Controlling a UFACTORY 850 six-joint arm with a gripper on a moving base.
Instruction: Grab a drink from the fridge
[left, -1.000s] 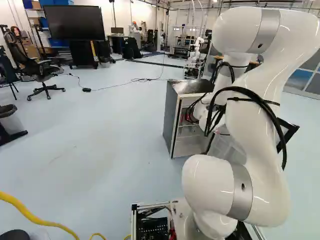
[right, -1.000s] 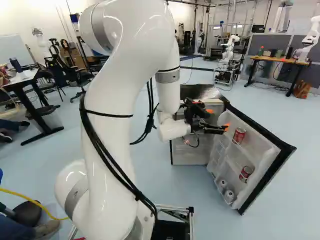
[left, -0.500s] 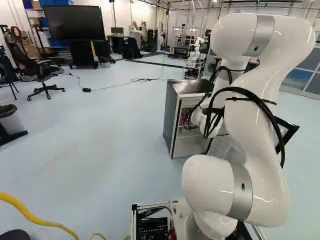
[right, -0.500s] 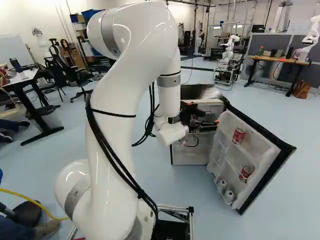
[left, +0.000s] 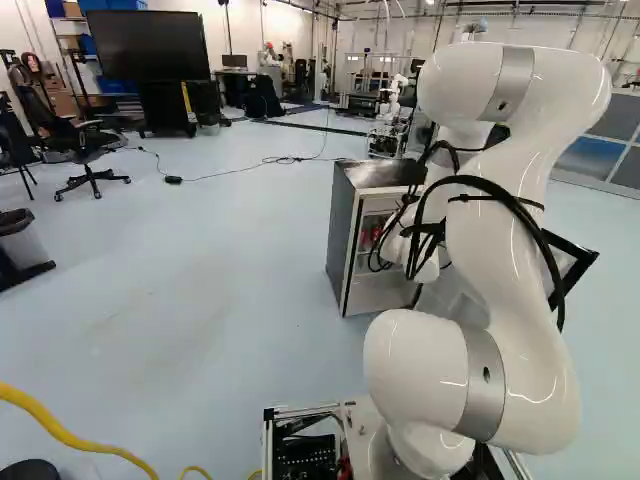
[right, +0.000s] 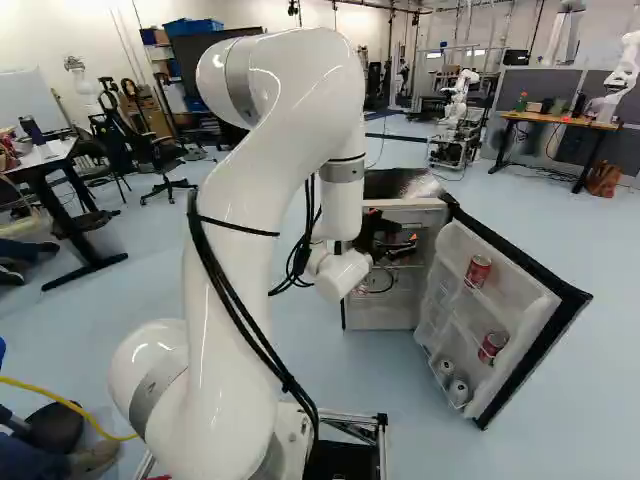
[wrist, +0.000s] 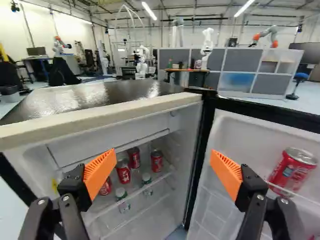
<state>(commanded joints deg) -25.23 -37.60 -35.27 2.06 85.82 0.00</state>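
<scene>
My gripper (right: 400, 245) is at the front of the fridge's opening in the right base view, partly hidden by the wrist. The wrist view shows the gripper (wrist: 162, 165) with its orange pads wide apart, nothing gripped. Ahead of it stands the fridge (wrist: 107, 114), with its door (right: 520, 265) swung open. Between the pads, farther in, red cans (wrist: 156, 160) stand on a shelf beside bottles with pale green caps (wrist: 121, 194). One finger overlaps the view of another red can (wrist: 105, 187). A red can (wrist: 293, 171) sits in a door rack; another door can (right: 492, 346) is lower.
White round-ended items (right: 458, 390) lie in the door's bottom rack. The black door edge (right: 575, 300) juts toward the base. Farther back stand another robot (right: 457, 100) and a wooden table (right: 560, 121). A yellow cable (left: 70, 435) runs along the floor near the base.
My arm has leaned forward and turned, taking the gripper away from the open door toward the fridge's interior. The base, fridge and door have not shifted. The gripper has stayed empty.
</scene>
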